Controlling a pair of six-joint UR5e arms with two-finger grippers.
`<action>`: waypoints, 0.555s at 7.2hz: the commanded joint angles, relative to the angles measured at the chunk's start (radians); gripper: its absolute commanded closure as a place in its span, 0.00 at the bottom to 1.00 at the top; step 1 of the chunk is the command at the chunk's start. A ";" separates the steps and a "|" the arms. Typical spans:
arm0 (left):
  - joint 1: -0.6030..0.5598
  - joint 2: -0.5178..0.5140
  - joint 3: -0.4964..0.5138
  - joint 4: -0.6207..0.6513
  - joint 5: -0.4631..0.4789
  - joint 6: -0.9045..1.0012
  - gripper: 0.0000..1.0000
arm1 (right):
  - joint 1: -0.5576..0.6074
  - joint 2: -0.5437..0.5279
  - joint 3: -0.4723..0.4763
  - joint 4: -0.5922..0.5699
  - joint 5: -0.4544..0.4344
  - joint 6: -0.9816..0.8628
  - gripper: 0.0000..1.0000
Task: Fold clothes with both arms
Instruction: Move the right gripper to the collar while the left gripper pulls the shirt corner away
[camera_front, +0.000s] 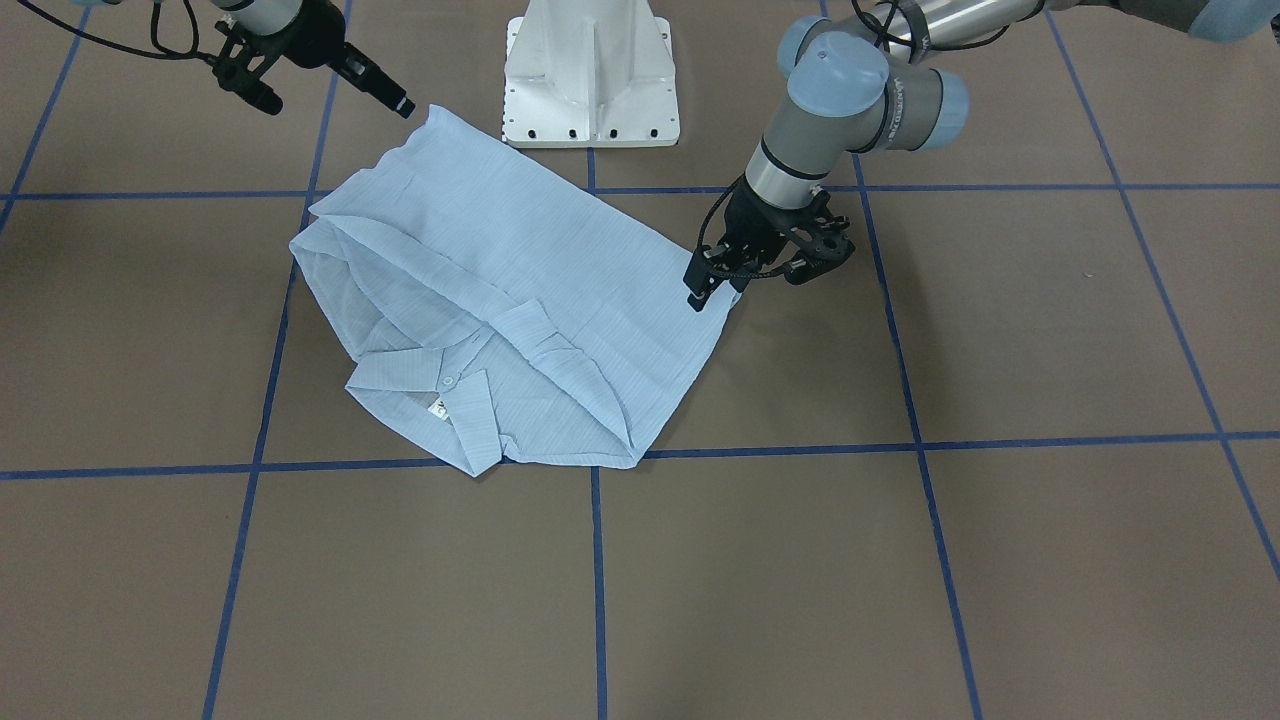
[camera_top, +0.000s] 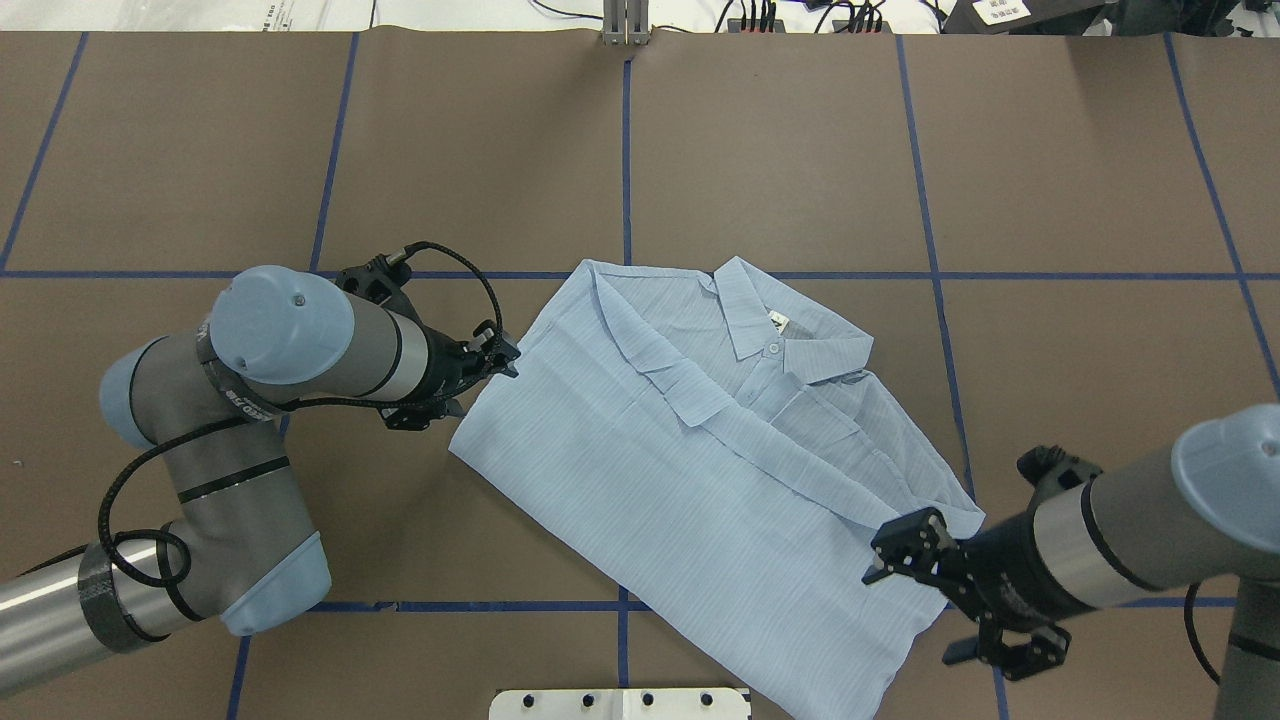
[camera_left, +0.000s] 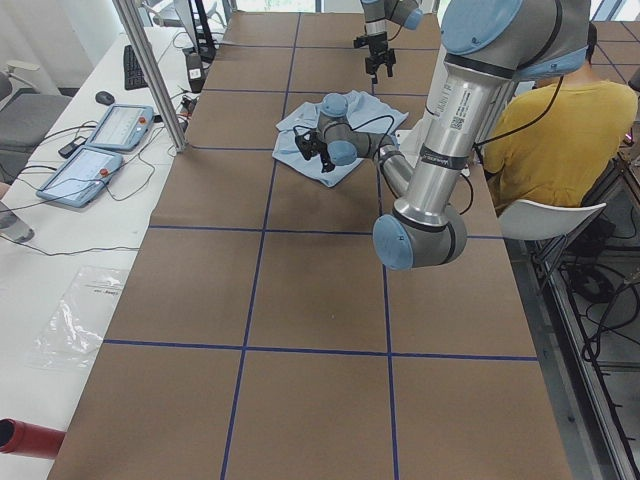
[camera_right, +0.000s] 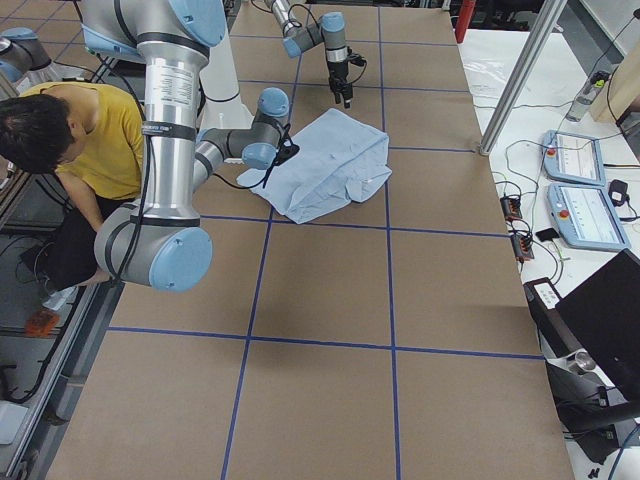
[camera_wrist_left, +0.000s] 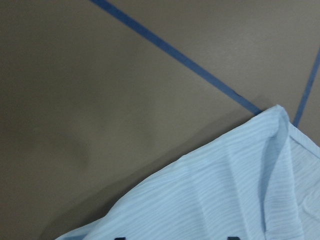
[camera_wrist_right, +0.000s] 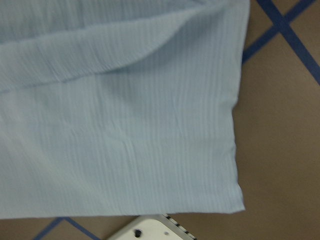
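Note:
The clothes are one light blue striped shirt (camera_front: 520, 270) (camera_top: 700, 450), lying partly folded on the brown table with its collar (camera_top: 770, 325) and neck tag facing up. My left gripper (camera_front: 752, 277) (camera_top: 462, 388) sits low at the shirt's side edge. Its jaws are open, and the two fingertips show apart over the cloth (camera_wrist_left: 225, 190) in the left wrist view. My right gripper (camera_front: 335, 95) (camera_top: 930, 605) hovers open by the hem corner near the pedestal, holding nothing. The right wrist view shows the shirt's hem (camera_wrist_right: 125, 125).
The white pedestal base (camera_front: 590, 80) (camera_top: 620, 703) stands just behind the shirt's hem. A seated person in a yellow top (camera_left: 560, 130) (camera_right: 70, 130) is beside the robot. Control tablets (camera_left: 100, 140) and a metal post (camera_left: 150, 70) line the far table side. Blue tape lines (camera_front: 598, 560) cross the mat.

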 joint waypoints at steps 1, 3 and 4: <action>0.051 0.011 -0.005 0.048 0.007 -0.069 0.22 | 0.215 0.225 -0.235 0.000 -0.028 -0.052 0.00; 0.069 0.011 -0.002 0.079 0.023 -0.080 0.23 | 0.257 0.341 -0.357 -0.003 -0.054 -0.055 0.00; 0.069 0.008 -0.003 0.080 0.036 -0.080 0.25 | 0.259 0.342 -0.357 -0.003 -0.052 -0.056 0.00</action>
